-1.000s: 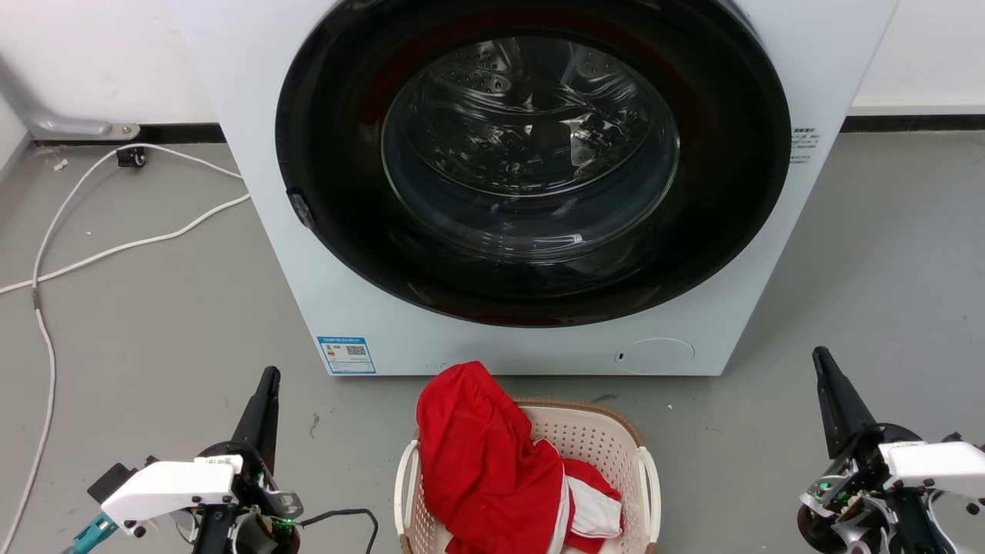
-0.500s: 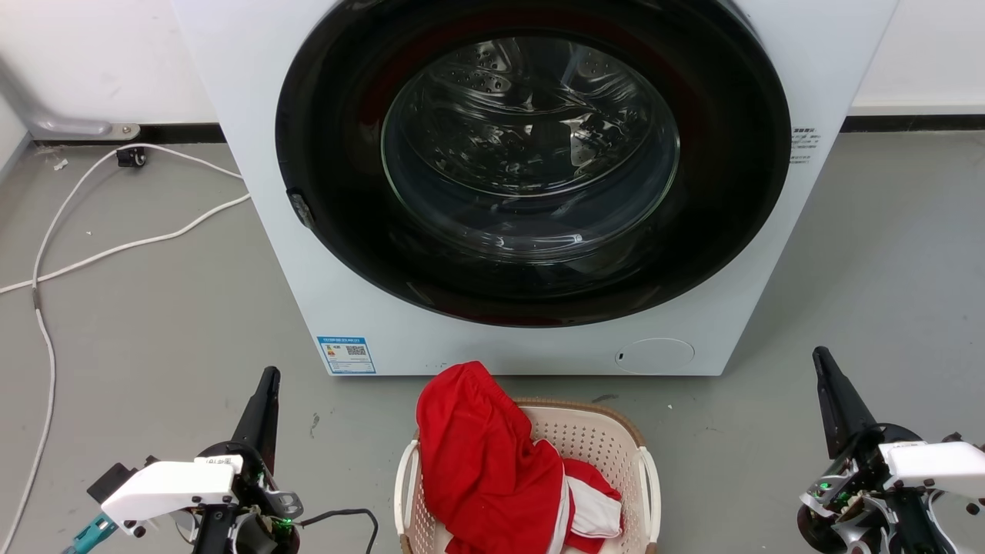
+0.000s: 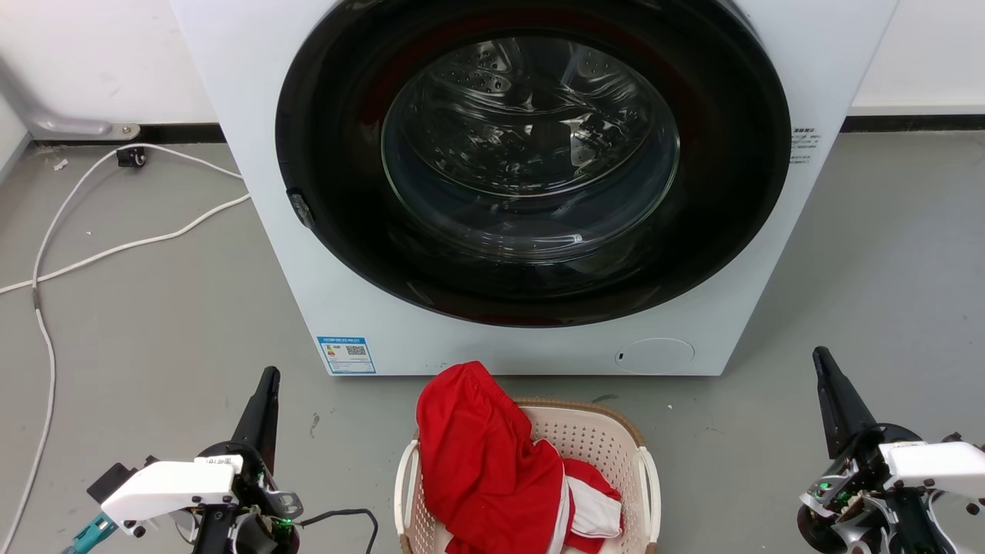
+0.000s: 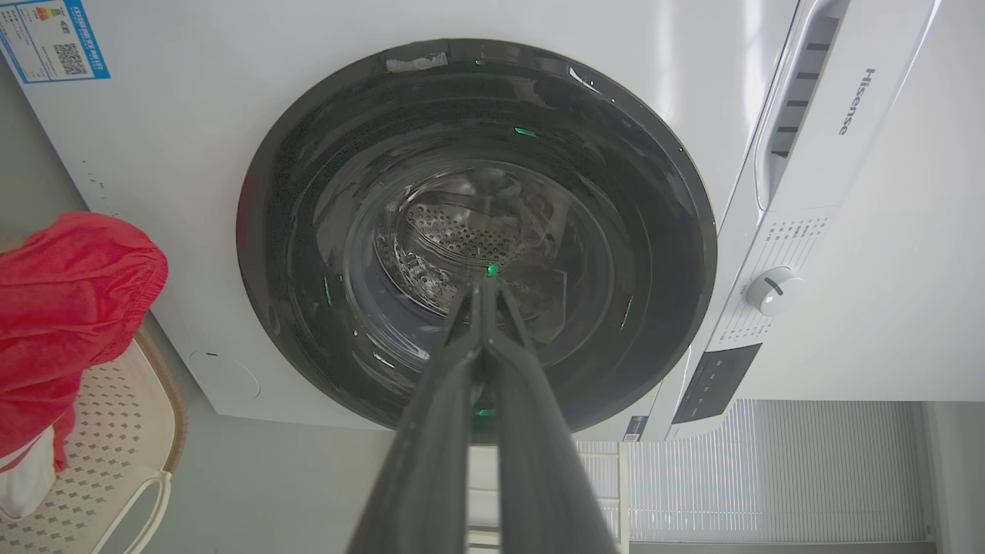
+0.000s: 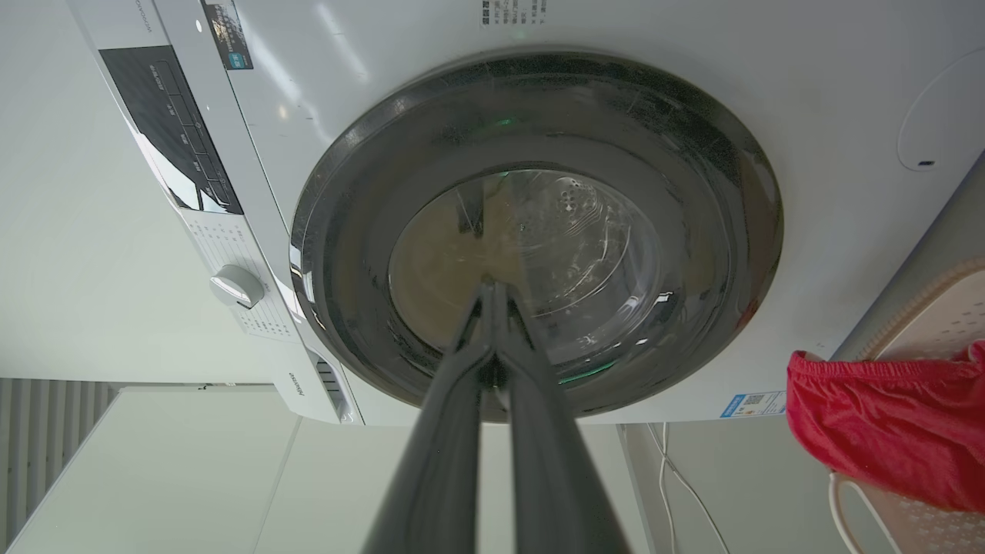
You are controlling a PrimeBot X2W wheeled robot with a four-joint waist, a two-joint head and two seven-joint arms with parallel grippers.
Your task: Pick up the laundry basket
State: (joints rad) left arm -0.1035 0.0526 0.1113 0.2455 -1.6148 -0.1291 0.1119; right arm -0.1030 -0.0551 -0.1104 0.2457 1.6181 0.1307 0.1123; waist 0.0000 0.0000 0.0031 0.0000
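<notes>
The basket (image 3: 604, 442) sat upright on the floor (image 3: 154, 308) at 6 o'clock in the head view, its near end cut off by the frame edge. It was cream-white perforated plastic, rounded-rectangular, with a brown woven-look rim and white loop handles at its 3 and 9 o'clock sides. Red-and-white cloth (image 3: 485, 462) filled its 9 o'clock half and draped over the rim toward 11 o'clock.
</notes>
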